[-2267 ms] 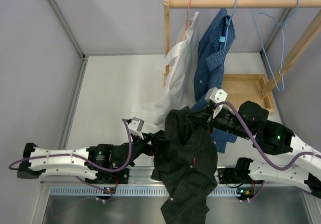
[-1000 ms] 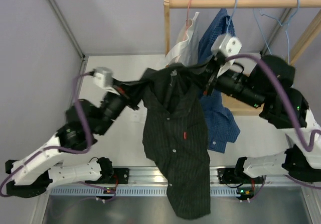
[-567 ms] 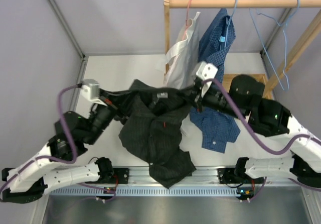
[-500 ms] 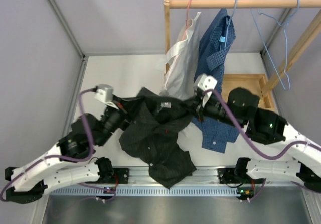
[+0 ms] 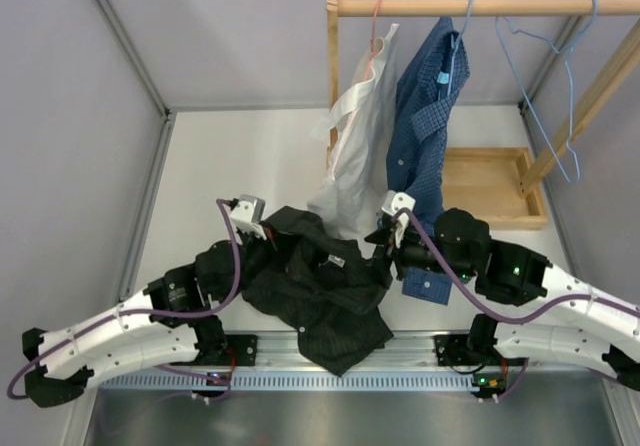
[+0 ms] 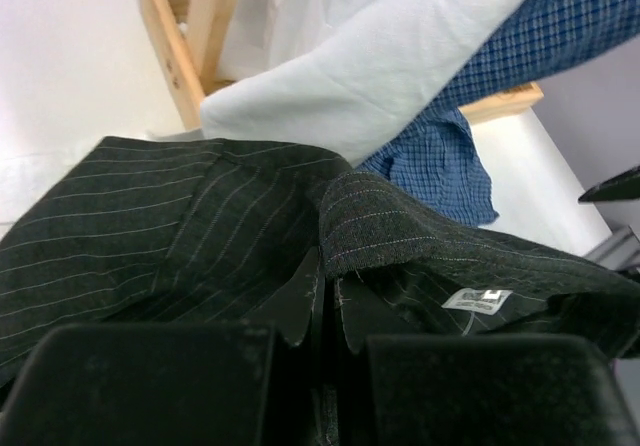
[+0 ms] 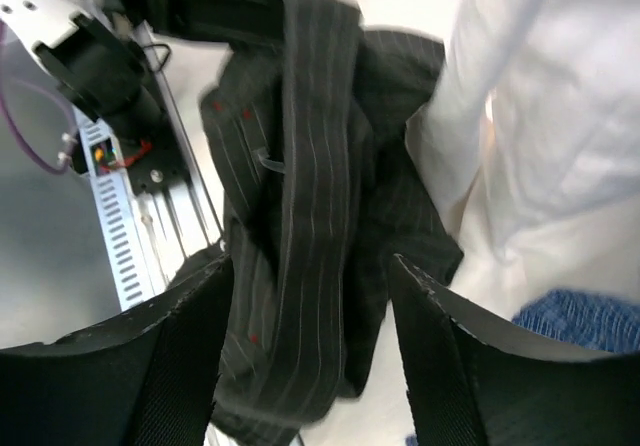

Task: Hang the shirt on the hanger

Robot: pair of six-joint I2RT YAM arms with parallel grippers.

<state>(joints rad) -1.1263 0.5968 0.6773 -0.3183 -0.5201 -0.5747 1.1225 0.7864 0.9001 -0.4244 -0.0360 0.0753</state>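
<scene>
The shirt [image 5: 318,294] hangs crumpled from my left gripper between my two arms, its lower part hanging over the near edge. My left gripper [image 5: 262,238] is at its left end, shut on a fold of the dark fabric [image 6: 200,231] beside the collar and its white label. My right gripper [image 5: 386,238] stands open just right of the shirt. In the right wrist view the striped cloth [image 7: 310,196] hangs loose below the spread fingers [image 7: 190,346], not pinched. The hanger [image 5: 572,96], thin light-blue wire, hangs empty at the right end of the wooden rail.
A wooden rack [image 5: 480,6] stands at the back right, over a wooden base frame [image 5: 495,186]. From the rail hang a white shirt [image 5: 355,156] on a pink hanger and a blue checked shirt [image 5: 425,116], both close to my right gripper. A metal rail [image 5: 300,346] runs along the near edge.
Both arms came down from holding the shirt stretched in the air, and it now hangs bunched from my left gripper. The right gripper opened and let go of it. The left closed.
</scene>
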